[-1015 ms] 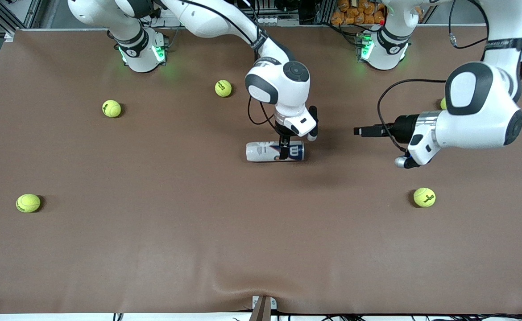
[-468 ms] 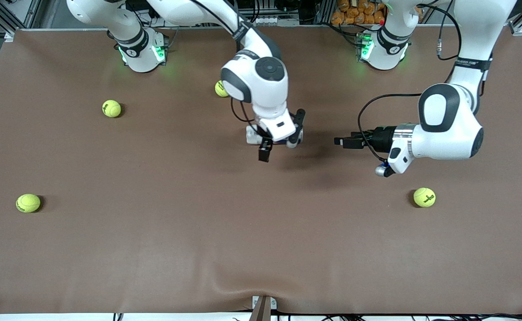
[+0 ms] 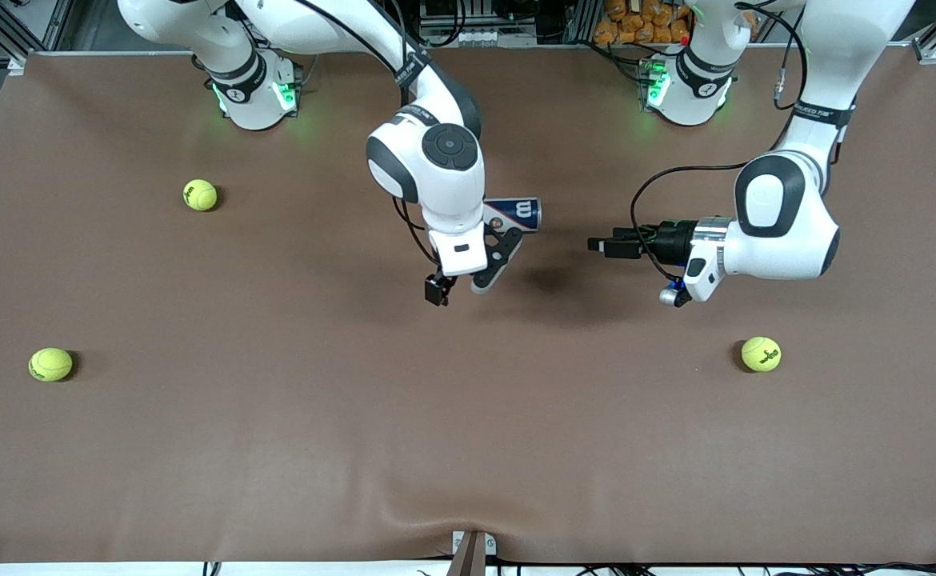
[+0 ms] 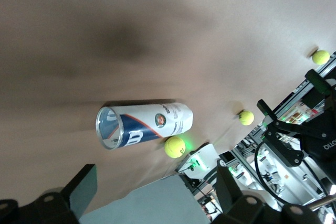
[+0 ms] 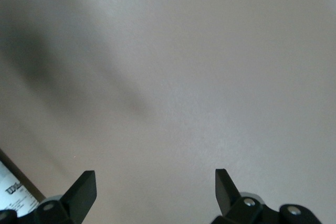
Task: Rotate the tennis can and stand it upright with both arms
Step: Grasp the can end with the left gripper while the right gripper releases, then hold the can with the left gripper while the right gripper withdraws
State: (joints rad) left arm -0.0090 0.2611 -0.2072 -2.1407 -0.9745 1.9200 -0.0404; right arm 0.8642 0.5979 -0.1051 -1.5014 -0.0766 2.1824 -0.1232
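I have the tennis can lying on its side on the brown surface, partly hidden under the right arm's wrist in the front view. The right gripper hangs over bare surface just beside the can, fingers spread wide and holding nothing. The left gripper points level at the can's open silver-rimmed end from a short way off, also wide open and empty; its wrist camera sees the can from the side.

I judge the tennis can light and thin-walled (clear plastic, apparently empty), so it should roll freely and flex if squeezed hard. The printed sleeve will likely be slick. I would take it across the body near the middle, or close to the stiffer metal rim, and use the second gripper to stop it rolling as it tips up.

On the label I can read a large white "W" on dark blue and a small round emblem; the finer print I cannot make out. A tennis ball sits close beside the can.
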